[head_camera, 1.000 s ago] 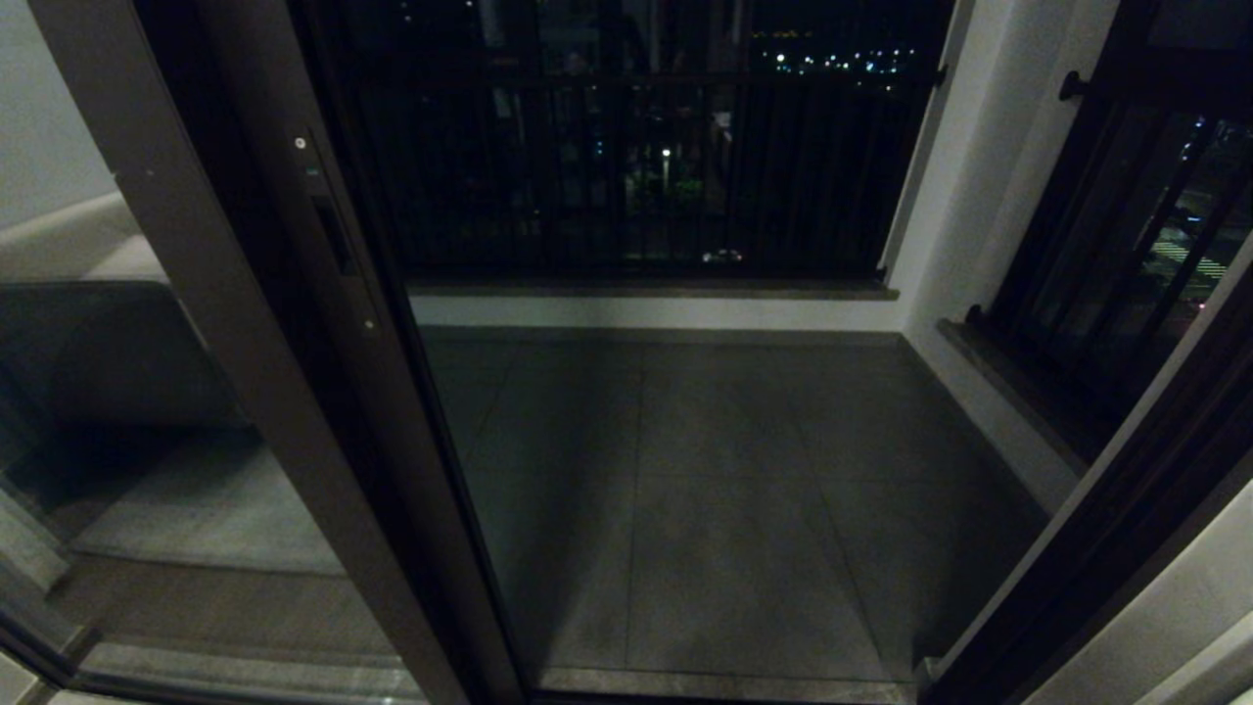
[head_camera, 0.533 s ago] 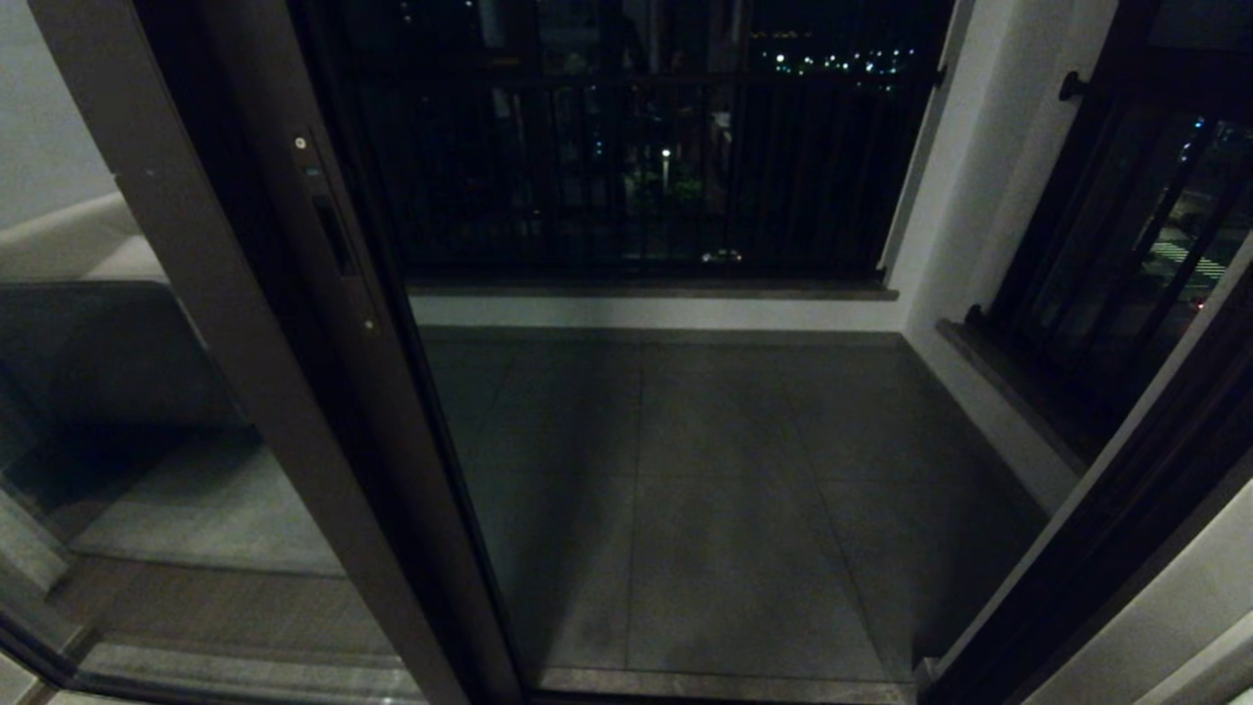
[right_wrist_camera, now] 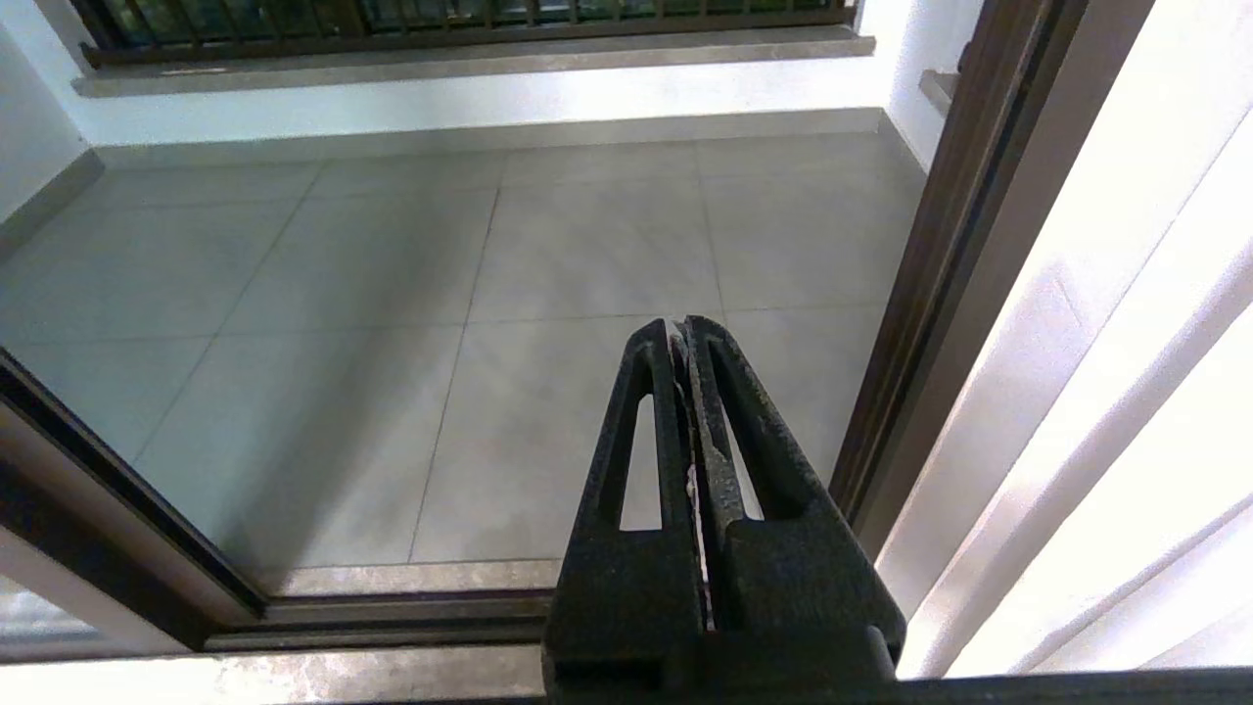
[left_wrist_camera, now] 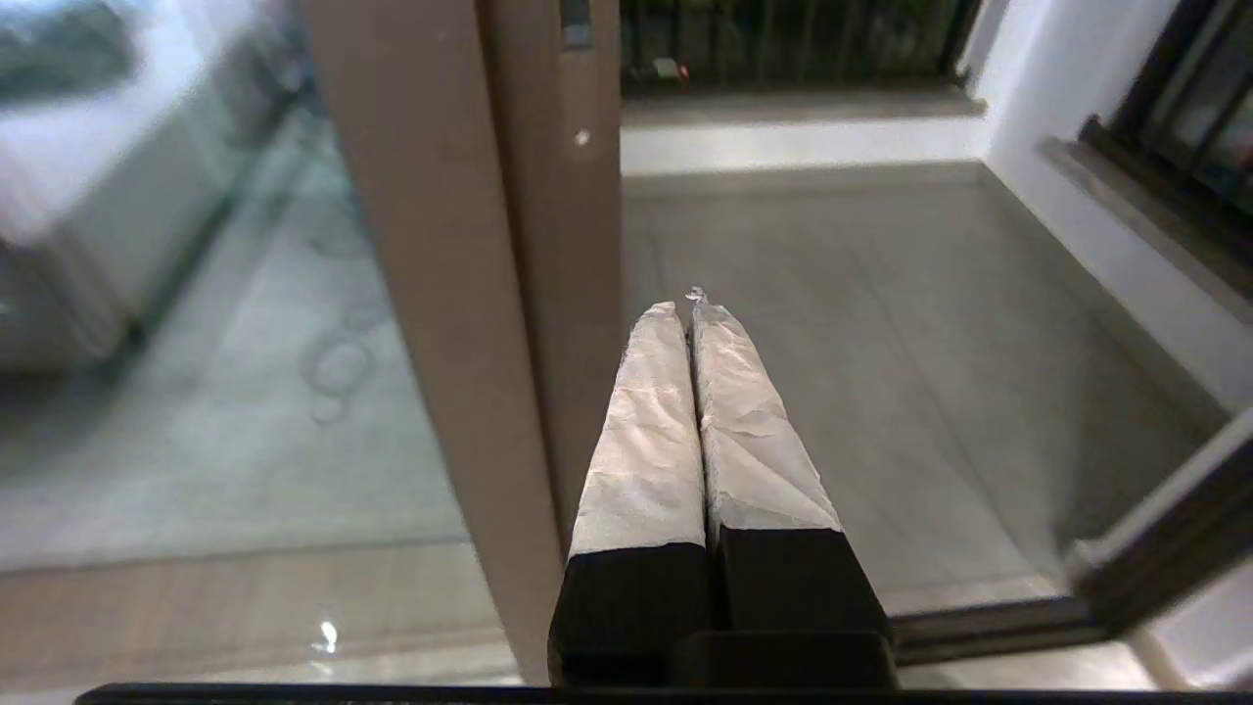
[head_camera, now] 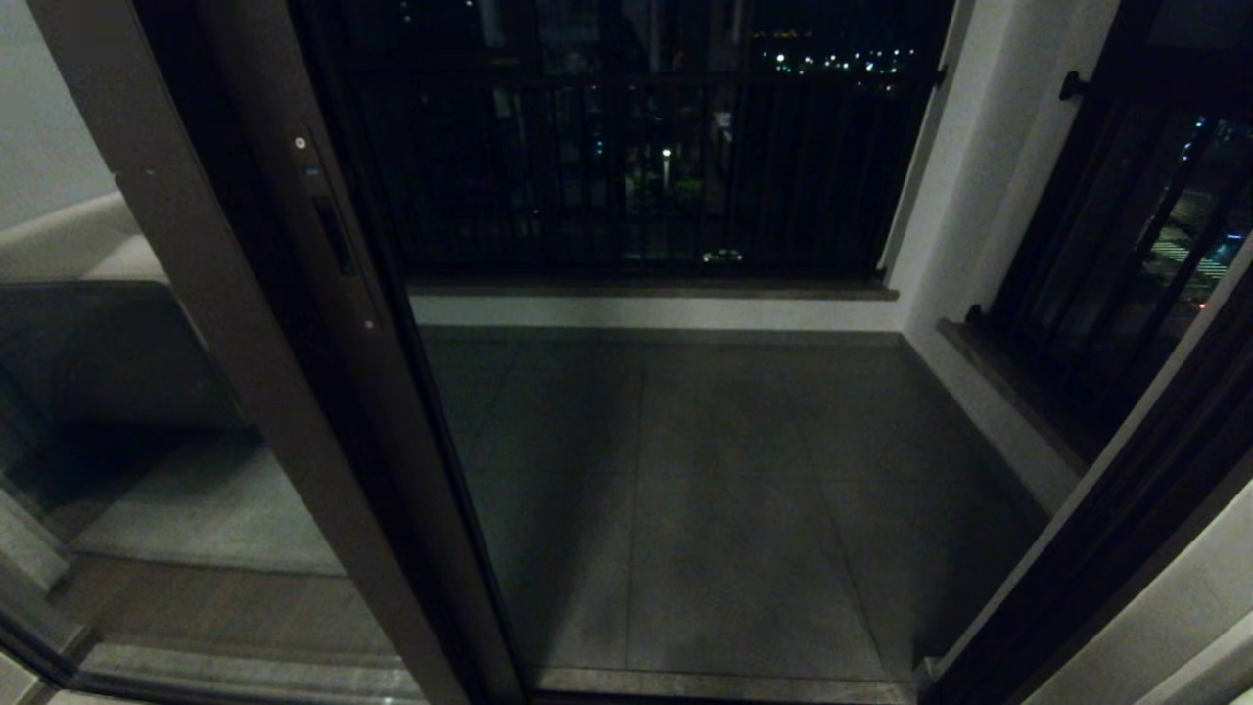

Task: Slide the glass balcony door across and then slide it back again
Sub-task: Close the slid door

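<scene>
Leftmost in the head view, the glass balcony door [head_camera: 294, 323] stands slid over to the robot's left, leaving the doorway onto the balcony open; its dark brown metal stile runs tall and slanted, smooth and matte, with a narrow black recessed handle slot [head_camera: 334, 235] and small bright screws above and below it. Beside it, further left, a wider plain brown post [head_camera: 186, 294] edges a pane of glass. Past the opening lies a floor of large grey square tiles [head_camera: 705, 490], bounded by black barred railings [head_camera: 636, 166] and white walls, with a dark door frame [head_camera: 1106, 529] at the right. Neither arm appears in the head view; only the wrist cameras show them. The left gripper [left_wrist_camera: 689, 300], its two tapering fingers wrapped in crinkled pale tape, is pressed shut on nothing, hanging near the door stile without clearly touching it. The right gripper [right_wrist_camera: 681, 328], bare black plastic with slotted triangular fingers, is likewise closed and empty, held over the floor tiles and sill track near the right-hand frame.
</scene>
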Available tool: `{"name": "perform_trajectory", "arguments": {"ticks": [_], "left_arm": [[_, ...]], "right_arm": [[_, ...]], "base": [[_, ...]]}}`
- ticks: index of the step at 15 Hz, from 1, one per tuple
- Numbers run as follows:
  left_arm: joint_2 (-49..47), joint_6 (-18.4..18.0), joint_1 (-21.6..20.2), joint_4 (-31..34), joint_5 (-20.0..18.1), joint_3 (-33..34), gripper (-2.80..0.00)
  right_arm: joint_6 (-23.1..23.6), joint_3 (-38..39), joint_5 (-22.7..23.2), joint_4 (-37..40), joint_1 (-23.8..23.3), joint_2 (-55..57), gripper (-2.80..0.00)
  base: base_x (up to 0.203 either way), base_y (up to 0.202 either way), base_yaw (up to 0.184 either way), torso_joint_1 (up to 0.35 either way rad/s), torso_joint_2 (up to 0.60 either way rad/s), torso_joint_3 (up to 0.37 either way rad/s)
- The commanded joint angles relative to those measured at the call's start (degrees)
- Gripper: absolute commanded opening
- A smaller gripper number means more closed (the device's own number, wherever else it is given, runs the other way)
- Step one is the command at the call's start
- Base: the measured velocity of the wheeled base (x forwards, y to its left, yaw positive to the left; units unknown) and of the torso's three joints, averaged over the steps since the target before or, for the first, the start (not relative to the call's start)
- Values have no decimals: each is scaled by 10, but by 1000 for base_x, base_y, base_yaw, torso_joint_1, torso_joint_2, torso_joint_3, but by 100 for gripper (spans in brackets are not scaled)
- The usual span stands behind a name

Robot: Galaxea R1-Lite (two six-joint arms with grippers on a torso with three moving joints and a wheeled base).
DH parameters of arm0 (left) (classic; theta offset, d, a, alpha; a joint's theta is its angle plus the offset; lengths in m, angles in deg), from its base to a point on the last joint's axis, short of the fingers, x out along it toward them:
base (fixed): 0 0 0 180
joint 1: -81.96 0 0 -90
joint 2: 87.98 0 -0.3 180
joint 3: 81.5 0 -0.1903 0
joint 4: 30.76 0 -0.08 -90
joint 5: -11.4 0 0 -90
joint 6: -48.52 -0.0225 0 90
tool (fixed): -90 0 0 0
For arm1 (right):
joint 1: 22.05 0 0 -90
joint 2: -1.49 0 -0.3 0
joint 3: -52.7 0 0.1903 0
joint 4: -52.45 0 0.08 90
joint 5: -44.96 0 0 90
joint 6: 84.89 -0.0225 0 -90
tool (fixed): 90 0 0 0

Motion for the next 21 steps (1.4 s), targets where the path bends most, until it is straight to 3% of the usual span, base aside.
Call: {"name": "perform_trajectory", "arguments": {"ticks": [1, 5, 9, 11, 12, 14, 19, 20, 21], "left_arm": [[-140, 23, 23, 2, -4, -67, -280], [-282, 110, 89, 6, -5, -181, -280], [-384, 125, 116, 5, 1, -236, -280], [-442, 131, 116, 3, 24, -272, -280], [-465, 138, 117, -1, 47, -290, 0], [-484, 144, 120, -17, 69, -311, 0], [-531, 134, 121, -22, 67, -358, 0], [-527, 119, 120, -22, 45, -353, 0], [-513, 106, 117, -20, -7, -349, 0]], "right_arm": [[0, 0, 0, 0, 0, 0, -280], [-1, 0, 0, 0, 0, 0, -280], [0, 0, 0, 0, 0, 0, -280], [0, 0, 0, 0, 0, 0, -280], [-1, 0, 0, 0, 0, 0, -280], [-1, 0, 0, 0, 0, 0, -280], [0, 0, 0, 0, 0, 0, -280], [-1, 0, 0, 0, 0, 0, -280], [0, 0, 0, 0, 0, 0, -280]], "base": [[0, 0, 0, 0, 0, 0], [0, 0, 0, 0, 0, 0], [0, 0, 0, 0, 0, 0], [0, 0, 0, 0, 0, 0], [0, 0, 0, 0, 0, 0], [0, 0, 0, 0, 0, 0], [0, 0, 0, 0, 0, 0], [0, 0, 0, 0, 0, 0], [0, 0, 0, 0, 0, 0]]}}
